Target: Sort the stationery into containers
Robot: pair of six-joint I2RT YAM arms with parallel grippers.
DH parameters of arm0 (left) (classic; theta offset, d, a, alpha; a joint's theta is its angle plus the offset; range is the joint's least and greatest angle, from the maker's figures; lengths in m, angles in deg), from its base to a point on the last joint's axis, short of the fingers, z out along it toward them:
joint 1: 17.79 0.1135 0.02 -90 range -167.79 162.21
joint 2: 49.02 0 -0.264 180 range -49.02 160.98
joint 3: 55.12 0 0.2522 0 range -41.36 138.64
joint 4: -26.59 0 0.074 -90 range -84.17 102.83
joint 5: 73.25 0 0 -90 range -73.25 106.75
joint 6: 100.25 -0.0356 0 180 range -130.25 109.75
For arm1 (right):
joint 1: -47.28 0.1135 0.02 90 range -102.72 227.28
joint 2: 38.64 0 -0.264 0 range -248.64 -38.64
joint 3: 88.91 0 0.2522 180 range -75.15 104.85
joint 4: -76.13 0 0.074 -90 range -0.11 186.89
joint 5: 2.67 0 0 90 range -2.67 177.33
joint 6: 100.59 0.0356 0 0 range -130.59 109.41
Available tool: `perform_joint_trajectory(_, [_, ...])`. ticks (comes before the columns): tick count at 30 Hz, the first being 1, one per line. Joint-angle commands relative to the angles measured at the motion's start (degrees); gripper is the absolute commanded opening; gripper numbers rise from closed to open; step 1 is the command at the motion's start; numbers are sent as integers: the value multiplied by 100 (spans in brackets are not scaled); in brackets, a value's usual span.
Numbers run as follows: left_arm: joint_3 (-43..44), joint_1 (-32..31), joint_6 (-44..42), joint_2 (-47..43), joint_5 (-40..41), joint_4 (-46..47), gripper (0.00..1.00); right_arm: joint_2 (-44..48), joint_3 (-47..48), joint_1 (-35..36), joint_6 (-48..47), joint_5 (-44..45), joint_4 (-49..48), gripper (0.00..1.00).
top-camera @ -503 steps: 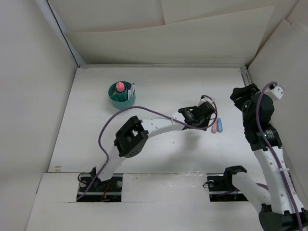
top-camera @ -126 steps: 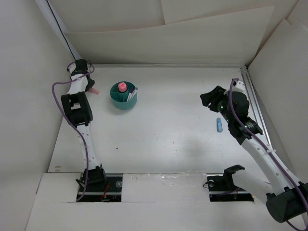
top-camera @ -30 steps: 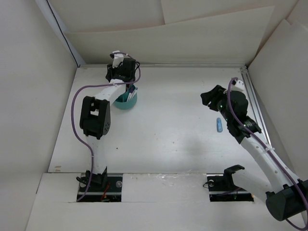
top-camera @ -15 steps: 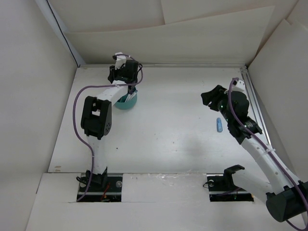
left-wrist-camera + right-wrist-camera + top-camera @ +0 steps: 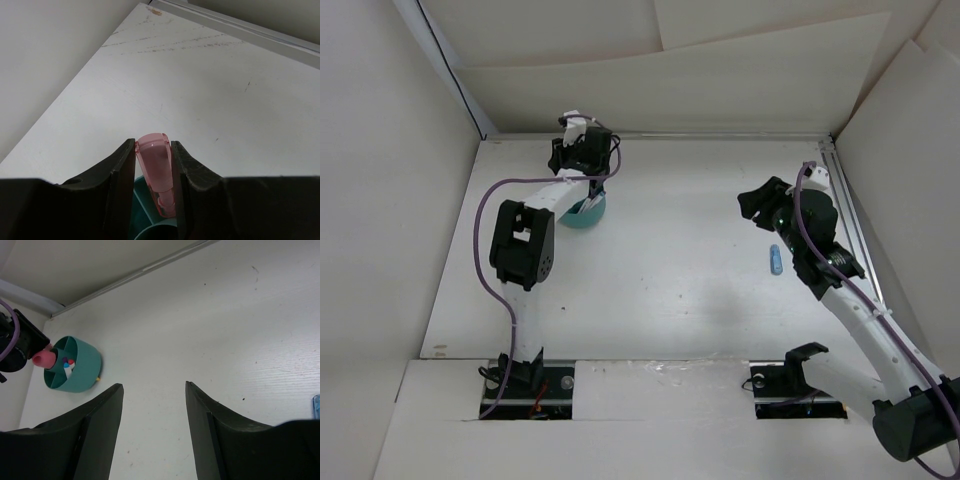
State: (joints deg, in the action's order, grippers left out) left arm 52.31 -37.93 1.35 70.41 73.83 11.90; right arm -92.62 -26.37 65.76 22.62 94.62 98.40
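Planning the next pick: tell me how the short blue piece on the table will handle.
The short blue rounded piece looks small and light, probably rigid. Lying flat on the smooth white table, it may roll or skid if nudged.

Plain cream board walls (image 5: 380,200) box a scuffed white tabletop (image 5: 670,300) left, far and right; a grey metal rail (image 5: 720,135) edges its far side.

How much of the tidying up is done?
Pens with coloured ends already stand in the teal cup. The left gripper holds a pink piece just over the cup, not yet dropped. One blue piece lies on the table near the open, empty right gripper, waiting.
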Motion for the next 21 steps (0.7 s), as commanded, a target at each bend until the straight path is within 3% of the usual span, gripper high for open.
perform_joint_trajectory(1, [-138,-34,115,-175,119,6,19,107,62,59,-52,45,-280,59])
perform_joint_trajectory(6, [-200,-34,247,-227,67,-65,22,168,62,59,-52,45,-280,59])
perform_joint_trajectory(11, [-252,-34,571,-333,-47,-285,33,221,62,59,-52,-8,-280,59])
perform_joint_trajectory(21, [-305,-156,633,-518,-48,-338,43,274,62,59,-52,-8,-280,59])
